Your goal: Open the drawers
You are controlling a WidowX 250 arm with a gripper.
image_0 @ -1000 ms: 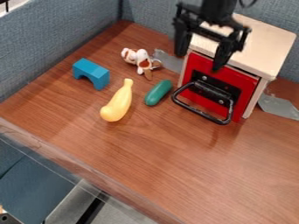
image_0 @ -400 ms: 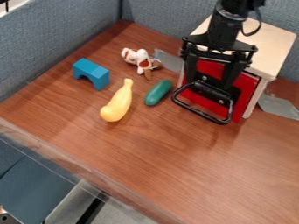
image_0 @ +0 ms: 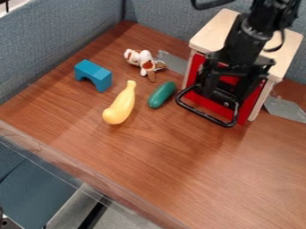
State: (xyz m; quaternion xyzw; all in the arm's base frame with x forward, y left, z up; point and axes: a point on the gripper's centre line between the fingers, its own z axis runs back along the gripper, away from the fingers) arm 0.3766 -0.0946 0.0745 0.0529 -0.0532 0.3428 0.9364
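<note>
Seeing one black gripper (image_0: 226, 91) hanging before one red drawer front (image_0: 252, 102), right of upper centre.
Holding two fingers apart, one toward each side of the drawer front; not telling whether touching one black looped handle (image_0: 204, 114). Finding that one drawer front sitting shut in one pale wooden cabinet (image_0: 210, 35), upper right of frame. Counting four loose toys on one brown table (image_0: 179, 165): one blue arch block (image_0: 94, 74), upper left; one plush dog (image_0: 144, 61), upper centre; one yellow bulbous toy (image_0: 121, 105) and one green cucumber-like toy (image_0: 161, 95), left of centre and near centre.
</note>
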